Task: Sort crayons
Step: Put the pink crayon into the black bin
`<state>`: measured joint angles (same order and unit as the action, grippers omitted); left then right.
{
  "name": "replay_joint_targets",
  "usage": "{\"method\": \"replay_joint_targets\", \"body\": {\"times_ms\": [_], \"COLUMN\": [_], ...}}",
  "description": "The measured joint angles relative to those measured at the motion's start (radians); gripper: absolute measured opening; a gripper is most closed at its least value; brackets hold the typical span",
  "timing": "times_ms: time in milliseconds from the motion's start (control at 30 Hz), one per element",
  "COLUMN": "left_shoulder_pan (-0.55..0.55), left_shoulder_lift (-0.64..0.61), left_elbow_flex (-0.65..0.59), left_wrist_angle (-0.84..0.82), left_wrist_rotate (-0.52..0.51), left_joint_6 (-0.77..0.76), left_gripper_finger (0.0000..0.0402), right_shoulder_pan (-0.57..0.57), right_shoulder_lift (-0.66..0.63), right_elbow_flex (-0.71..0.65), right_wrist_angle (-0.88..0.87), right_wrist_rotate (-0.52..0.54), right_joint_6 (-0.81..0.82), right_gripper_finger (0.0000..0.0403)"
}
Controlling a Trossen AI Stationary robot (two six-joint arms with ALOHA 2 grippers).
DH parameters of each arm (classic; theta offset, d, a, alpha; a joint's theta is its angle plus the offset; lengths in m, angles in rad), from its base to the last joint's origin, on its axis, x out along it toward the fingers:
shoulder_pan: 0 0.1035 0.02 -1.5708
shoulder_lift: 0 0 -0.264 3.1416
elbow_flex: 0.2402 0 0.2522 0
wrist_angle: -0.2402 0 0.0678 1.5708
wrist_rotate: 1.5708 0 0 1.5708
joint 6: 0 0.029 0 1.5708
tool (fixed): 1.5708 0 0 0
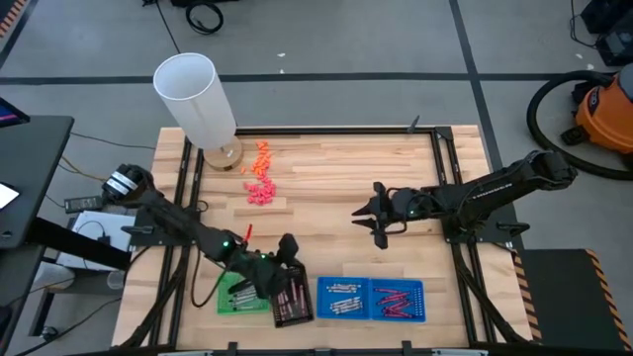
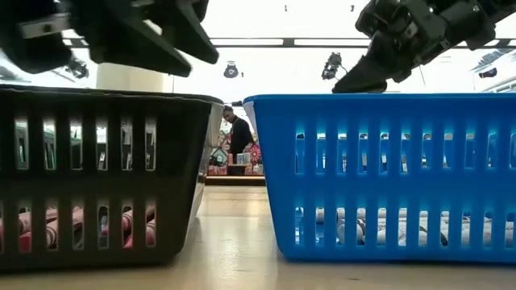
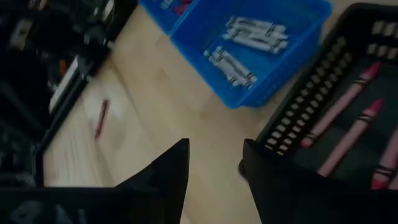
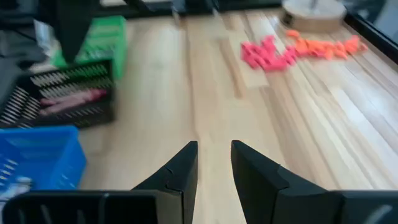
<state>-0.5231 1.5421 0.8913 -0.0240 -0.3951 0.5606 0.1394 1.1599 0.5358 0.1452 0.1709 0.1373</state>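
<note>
Wooden table [image 1: 336,178], left gripper [image 1: 284,259] apart over black tray [image 1: 293,302] of magenta crayons [image 3: 348,121], right gripper [image 1: 376,220] apart, moving.

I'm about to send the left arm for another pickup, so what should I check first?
1. Left claw empty: ok. Its fingers are apart with nothing between them, at the black tray's edge.
2. Black tray holds only magenta crayons: ok, as far as can be seen.
3. Blue tray holds only grey crayons: ok for this compartment.
4. Table cleared of crayons: not ok. One loose red crayon lies on the wood.
5. Right claw out of the way: ok. It moves empty over mid-table.
</note>
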Motion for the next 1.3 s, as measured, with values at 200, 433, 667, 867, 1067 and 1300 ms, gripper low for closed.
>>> {"method": "replay_joint_targets", "body": {"times_ms": [200, 433, 667, 867, 1067, 1300], "left_shoulder_pan": [0.070, 0.182, 0.296, 0.352, 0.355, 0.354], "left_shoulder_lift": [0.002, 0.002, 0.003, 0.003, 0.003, 0.003], "left_elbow_flex": [0.000, 0.000, 0.000, 0.000, 0.000, 0.000], "left_wrist_angle": [-0.034, -0.033, -0.032, -0.033, -0.032, -0.032], "left_wrist_rotate": [0.000, 0.002, 0.003, 0.003, 0.025, 0.026], "left_joint_6": [-0.096, -0.227, -0.386, -0.455, -0.429, -0.422], "left_gripper_finger": [0.0160, 0.0160, 0.0160, 0.0160, 0.0160, 0.0160], "right_shoulder_pan": [0.000, -0.001, -0.018, -0.057, -0.108, -0.145], "right_shoulder_lift": [0.000, 0.000, 0.000, 0.000, 0.000, 0.000], "right_elbow_flex": [0.000, 0.000, 0.000, -0.021, -0.056, -0.117], "right_wrist_angle": [-0.098, -0.310, -0.485, -0.615, -0.672, -0.658], "right_wrist_rotate": [0.069, 0.191, 0.207, 0.280, 0.241, 0.189], "right_joint_6": [0.042, 0.168, 0.286, 0.440, 0.530, 0.595], "right_gripper_finger": [0.0107, 0.0107, 0.0107, 0.0107, 0.0107, 0.0107]}}
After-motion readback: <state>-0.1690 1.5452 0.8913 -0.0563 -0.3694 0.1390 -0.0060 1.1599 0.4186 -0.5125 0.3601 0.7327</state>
